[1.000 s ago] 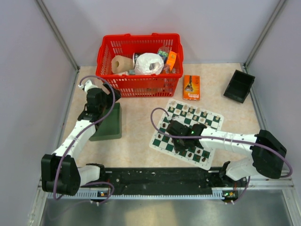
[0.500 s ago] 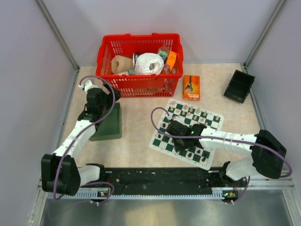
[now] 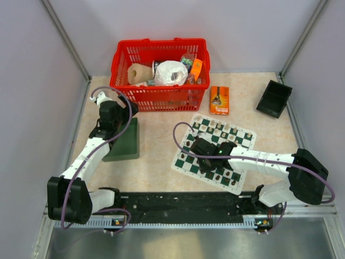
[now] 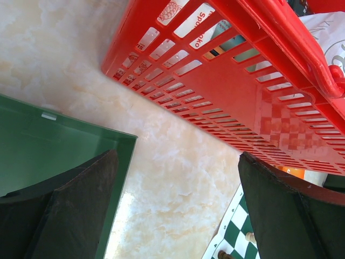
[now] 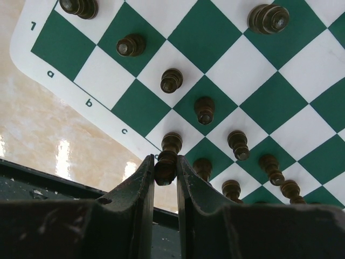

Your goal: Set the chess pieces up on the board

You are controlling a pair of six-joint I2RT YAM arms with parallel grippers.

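Note:
The board [image 3: 242, 141] lies right of centre, with cream chess pieces [image 3: 221, 127] along its far rows and dark ones near the arms. My right gripper [image 3: 207, 162] hovers over the board's near-left part. In the right wrist view the right gripper [image 5: 163, 162] is shut on a dark chess piece [image 5: 166, 164] by the board's [image 5: 253, 70] lettered edge. Several dark pieces [image 5: 171, 81] stand on squares ahead of it. My left gripper [image 4: 178, 162] stands open with nothing between its fingers, over the table beside the green tray [image 4: 43, 140].
A red basket [image 3: 160, 97] of packaged goods stands at the back, close ahead of the left gripper [image 3: 121, 110]. The green tray [image 3: 123, 141] lies at the left. An orange box [image 3: 219, 100] and a black tray [image 3: 274, 98] lie beyond the board.

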